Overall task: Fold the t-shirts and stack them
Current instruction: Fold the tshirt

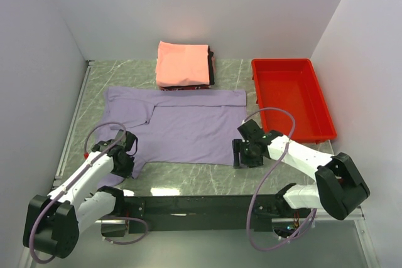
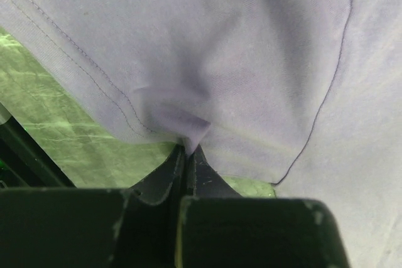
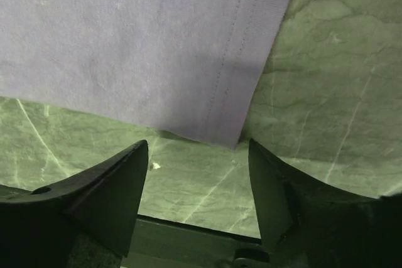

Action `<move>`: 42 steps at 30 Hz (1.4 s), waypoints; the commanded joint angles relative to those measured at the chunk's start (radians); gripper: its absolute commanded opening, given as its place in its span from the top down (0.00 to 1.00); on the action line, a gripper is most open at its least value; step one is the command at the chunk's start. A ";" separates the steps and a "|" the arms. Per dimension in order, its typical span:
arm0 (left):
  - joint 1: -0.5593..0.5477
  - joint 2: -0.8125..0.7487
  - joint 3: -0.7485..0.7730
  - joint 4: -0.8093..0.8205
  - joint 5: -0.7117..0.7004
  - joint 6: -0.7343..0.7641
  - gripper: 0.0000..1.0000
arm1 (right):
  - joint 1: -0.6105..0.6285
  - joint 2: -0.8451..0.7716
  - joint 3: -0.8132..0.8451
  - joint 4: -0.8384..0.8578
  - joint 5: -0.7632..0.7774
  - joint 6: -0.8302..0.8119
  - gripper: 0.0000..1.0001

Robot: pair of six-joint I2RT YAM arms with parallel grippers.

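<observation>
A lavender-purple t-shirt (image 1: 188,127) lies spread flat in the middle of the table, its top edge folded over. My left gripper (image 1: 127,155) sits at the shirt's near left edge, shut on a pinch of the lavender cloth (image 2: 220,48) that puckers up between the fingertips (image 2: 188,149). My right gripper (image 1: 240,155) is at the shirt's near right corner. In the right wrist view its jaws (image 3: 198,145) stand open over bare table, and the hemmed corner of the shirt (image 3: 233,137) lies just ahead of the gap. A folded stack (image 1: 184,64), salmon-pink on top of black and dark red, rests at the back.
A red plastic tray (image 1: 317,101) stands at the right, close beside the right arm. White walls close in the table on the left, back and right. The green marbled tabletop (image 1: 188,177) shows between the shirt and the arm bases.
</observation>
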State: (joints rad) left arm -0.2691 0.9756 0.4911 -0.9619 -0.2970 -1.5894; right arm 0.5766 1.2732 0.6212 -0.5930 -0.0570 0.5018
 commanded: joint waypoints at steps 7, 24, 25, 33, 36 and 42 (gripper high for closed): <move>-0.001 -0.015 0.029 0.003 -0.045 0.035 0.99 | 0.006 0.032 -0.005 0.021 -0.018 0.007 0.64; -0.002 0.138 0.210 0.038 -0.137 0.150 0.99 | -0.035 0.028 0.149 -0.034 0.060 -0.046 0.95; -0.002 0.162 0.242 0.029 -0.149 0.154 0.99 | -0.047 0.029 0.158 -0.033 0.040 -0.048 0.95; -0.002 0.267 0.375 0.055 -0.220 0.216 0.99 | -0.107 0.077 0.275 -0.018 0.025 -0.078 0.98; -0.002 0.301 0.429 0.071 -0.238 0.255 0.99 | -0.133 0.100 0.314 -0.019 0.023 -0.091 0.98; -0.002 0.438 0.562 0.049 -0.295 0.284 0.99 | -0.178 0.143 0.365 -0.013 0.017 -0.111 0.99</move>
State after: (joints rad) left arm -0.2691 1.3815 0.9840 -0.9138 -0.5255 -1.3407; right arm 0.4213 1.4006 0.9375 -0.6178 -0.0418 0.4175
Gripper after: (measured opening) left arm 0.032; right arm 0.021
